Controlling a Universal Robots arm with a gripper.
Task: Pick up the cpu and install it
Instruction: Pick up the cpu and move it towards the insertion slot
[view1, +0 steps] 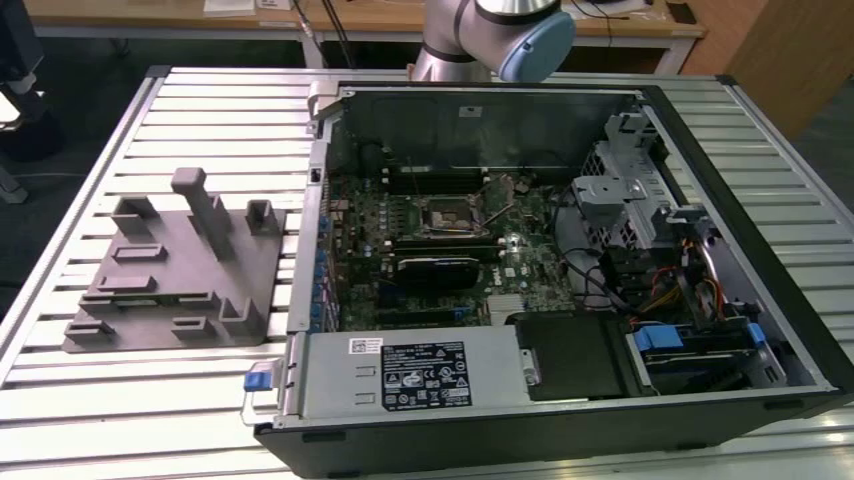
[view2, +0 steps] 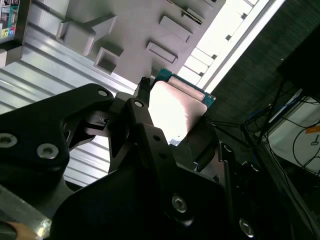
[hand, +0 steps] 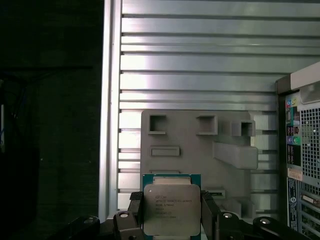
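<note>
The cpu (hand: 171, 207) is a flat square chip with a pale silver top and a green edge. In both wrist views it sits between the black fingers of my gripper (hand: 171, 222), which is shut on it, one finger (hand: 134, 216) at each side. It hangs above the grey fixture (hand: 200, 145) on the slatted table. In the second wrist view the cpu (view2: 175, 107) shines bright in the gripper (view2: 172, 131), with the fixture (view2: 140, 30) beyond it. In the exterior view, the open computer case (view1: 747, 330) shows its motherboard with an empty square socket (view1: 445, 213).
The grey fixture (view1: 174, 270) lies at the exterior view's left of the case on the slatted metal table (view1: 80, 400). The case's rear panel (hand: 302, 150) stands close by in the first wrist view. The arm (view1: 501, 35) rises behind the case. Dark floor borders the table edge.
</note>
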